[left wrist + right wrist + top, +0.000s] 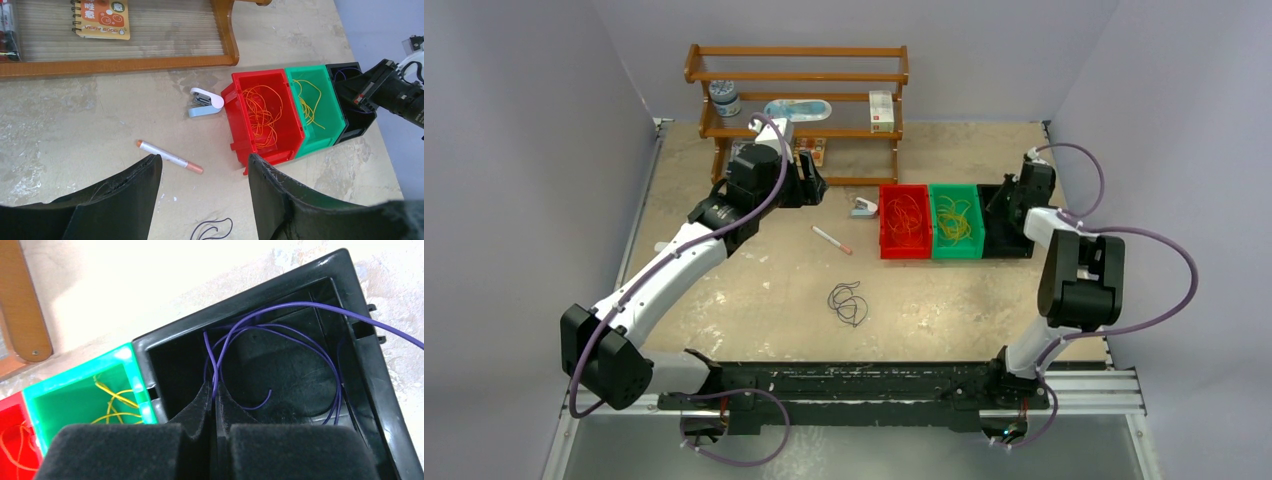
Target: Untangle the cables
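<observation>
A small tangle of dark purple-black cables (pixel 848 302) lies on the table in front of the bins; one loop of it shows in the left wrist view (pixel 212 229). Orange-red cables (pixel 262 112) lie in the red bin (pixel 884 222). Yellow cables (pixel 307 102) lie in the green bin (pixel 956 255). My right gripper (pixel 215 387) is shut on a purple cable (pixel 280 330) over the black bin (pixel 150 347). One end of that cable hangs out over the bin's wall. My left gripper (pixel 202 160) is open and empty, above the table near the shelf.
A white pen with a red tip (pixel 170 156) lies just ahead of my left fingers. A white stapler (pixel 205 101) sits beside the red bin. A wooden shelf (pixel 799 75) with small items stands at the back. A spiral notebook (pixel 100 17) lies on its lowest tier.
</observation>
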Motion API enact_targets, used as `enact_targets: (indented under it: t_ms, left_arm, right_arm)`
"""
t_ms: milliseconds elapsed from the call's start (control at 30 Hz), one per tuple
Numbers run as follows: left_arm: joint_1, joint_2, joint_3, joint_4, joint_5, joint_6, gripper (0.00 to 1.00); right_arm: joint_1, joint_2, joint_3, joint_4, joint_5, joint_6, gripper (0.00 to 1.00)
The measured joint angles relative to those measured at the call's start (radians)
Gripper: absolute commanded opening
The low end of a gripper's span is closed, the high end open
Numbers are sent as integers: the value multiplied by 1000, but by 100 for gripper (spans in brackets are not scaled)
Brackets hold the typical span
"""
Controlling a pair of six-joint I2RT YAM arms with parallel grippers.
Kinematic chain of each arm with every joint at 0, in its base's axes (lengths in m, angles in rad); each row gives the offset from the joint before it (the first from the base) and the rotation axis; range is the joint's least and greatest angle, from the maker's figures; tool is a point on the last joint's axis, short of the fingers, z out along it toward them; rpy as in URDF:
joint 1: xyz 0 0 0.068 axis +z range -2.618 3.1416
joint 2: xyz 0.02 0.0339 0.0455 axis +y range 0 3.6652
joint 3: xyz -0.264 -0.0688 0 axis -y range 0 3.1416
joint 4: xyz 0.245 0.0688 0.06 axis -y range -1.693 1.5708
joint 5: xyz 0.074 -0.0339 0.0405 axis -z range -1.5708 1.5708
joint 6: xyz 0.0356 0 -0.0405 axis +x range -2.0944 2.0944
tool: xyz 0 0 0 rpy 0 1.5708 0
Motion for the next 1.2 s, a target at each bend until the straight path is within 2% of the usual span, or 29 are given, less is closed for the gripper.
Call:
enact_targets:
  t_ms: [300, 700, 867, 1200]
  left_arm:
    - [0, 5, 0, 0, -7, 0, 63]
    - [0, 8, -4, 0, -44, 0, 65]
    - [0, 6, -11, 0, -61, 1, 66]
    - [0, -5, -36, -8, -130, 2, 68]
  right_arm:
    - [0, -147, -3, -32, 20, -10, 23]
    - [0, -372, -23, -71, 184, -11, 50]
    - [1, -449, -41, -103, 246, -12, 54]
    - [0, -515, -42, -154, 369, 7, 57]
